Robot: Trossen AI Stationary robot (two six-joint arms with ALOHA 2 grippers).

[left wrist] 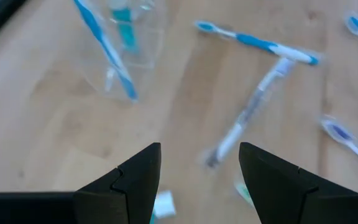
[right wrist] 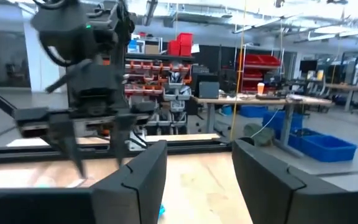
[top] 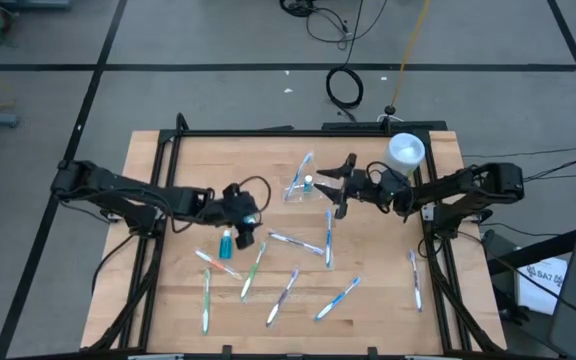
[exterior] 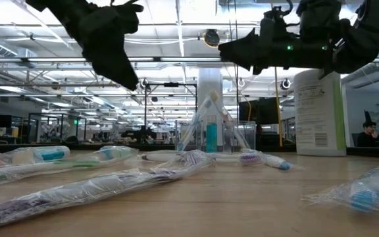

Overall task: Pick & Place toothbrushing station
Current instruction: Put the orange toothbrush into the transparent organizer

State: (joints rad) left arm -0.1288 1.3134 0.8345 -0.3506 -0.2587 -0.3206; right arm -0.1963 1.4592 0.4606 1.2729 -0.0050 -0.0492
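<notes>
L gripper (top: 243, 232) open over teal tube (top: 227, 243); R gripper (top: 340, 186) open (idle) beside clear cup (top: 300, 187). Risk: tube skids, knocks nearby toothbrush (top: 253, 270).

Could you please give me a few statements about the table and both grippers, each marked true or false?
1. The clear cup already holds toothbrushes. True.
2. The left gripper is clamped on a toothbrush. False: it is open and holds nothing.
3. The white container lies on its side. False: it stands upright at the table's far right.
4. A teal tube lies on the table beside the left gripper. True.
5. The right gripper is open. True.
</notes>
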